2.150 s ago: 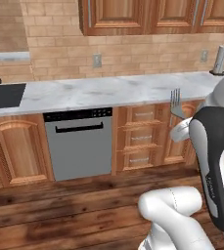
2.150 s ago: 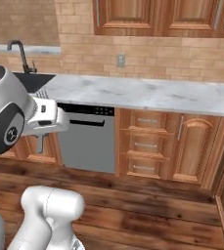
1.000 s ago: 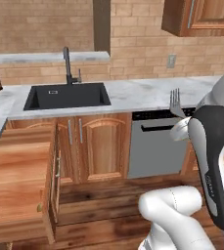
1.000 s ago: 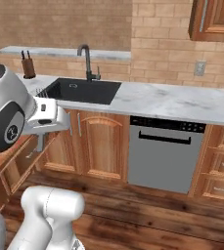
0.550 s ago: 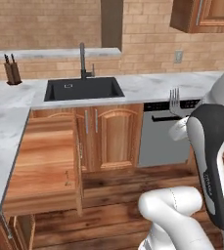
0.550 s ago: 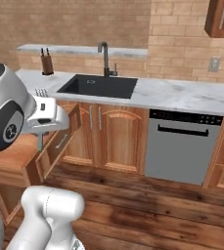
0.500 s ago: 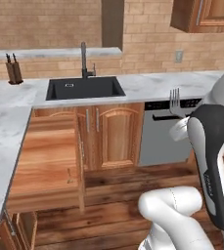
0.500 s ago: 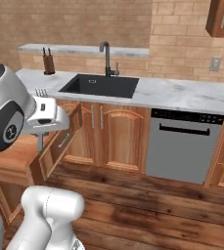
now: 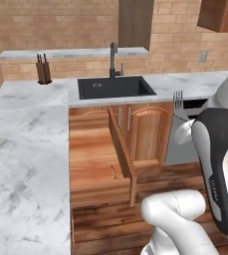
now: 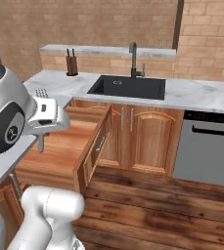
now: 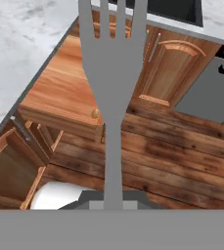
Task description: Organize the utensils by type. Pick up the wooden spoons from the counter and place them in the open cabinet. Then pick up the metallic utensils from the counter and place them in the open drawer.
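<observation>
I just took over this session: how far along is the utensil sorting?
In hand: the gripper is shut on the fork, tines up, with the open drawer in front of the robot. Left: the fork is not in the drawer yet. The visible part of the drawer looks bare, so the small spoon does not seem to be in. These views do not show the wooden spoons or the cabinet shelf.

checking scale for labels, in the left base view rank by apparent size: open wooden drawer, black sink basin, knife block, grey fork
1. Open wooden drawer
2. Black sink basin
3. Brown knife block, unsure against
4. Grey metal fork; only its tines show.
</observation>
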Motion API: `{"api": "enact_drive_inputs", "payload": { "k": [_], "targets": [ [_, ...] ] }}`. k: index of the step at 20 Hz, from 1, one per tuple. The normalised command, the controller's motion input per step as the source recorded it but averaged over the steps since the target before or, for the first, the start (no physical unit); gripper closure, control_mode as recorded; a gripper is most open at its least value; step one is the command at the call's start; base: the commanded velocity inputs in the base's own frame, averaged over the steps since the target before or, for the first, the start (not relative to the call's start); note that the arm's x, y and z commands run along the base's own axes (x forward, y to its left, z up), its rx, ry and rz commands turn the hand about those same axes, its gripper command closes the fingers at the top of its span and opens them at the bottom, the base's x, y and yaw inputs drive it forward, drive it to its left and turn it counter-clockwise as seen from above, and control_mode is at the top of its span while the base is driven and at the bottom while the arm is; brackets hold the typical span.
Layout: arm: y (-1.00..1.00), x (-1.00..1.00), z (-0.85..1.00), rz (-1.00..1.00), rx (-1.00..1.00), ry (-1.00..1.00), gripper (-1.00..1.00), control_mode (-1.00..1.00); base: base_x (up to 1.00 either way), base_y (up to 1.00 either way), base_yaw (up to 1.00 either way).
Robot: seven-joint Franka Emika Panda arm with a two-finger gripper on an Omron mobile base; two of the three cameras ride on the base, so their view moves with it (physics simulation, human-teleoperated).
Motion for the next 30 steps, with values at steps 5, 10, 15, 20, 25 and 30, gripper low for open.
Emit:
{"api": "enact_drive_inputs", "payload": {
  "k": [5,10,15,20,25,30],
  "targets": [
    [0.00,0.00,0.00,0.00,0.00,0.00,1.00,1.00,0.00,0.48,-0.05],
    [0.00,0.00,0.00,0.00,0.00,0.00,1.00,1.00,0.16,0.15,0.00],
    [0.00,0.00,0.00,0.00,0.00,0.00,1.00,1.00,0.46,0.46,0.00],
    [0.00,0.00,0.00,0.00,0.00,0.00,1.00,1.00,0.36,0.24,0.00],
    [0.00,0.00,0.00,0.00,0.00,0.00,1.00,1.00,0.00,0.00,0.00],
    [0.00,0.00,0.00,0.00,0.00,0.00,1.00,1.00,0.00,0.00,0.00]
  ]
}}
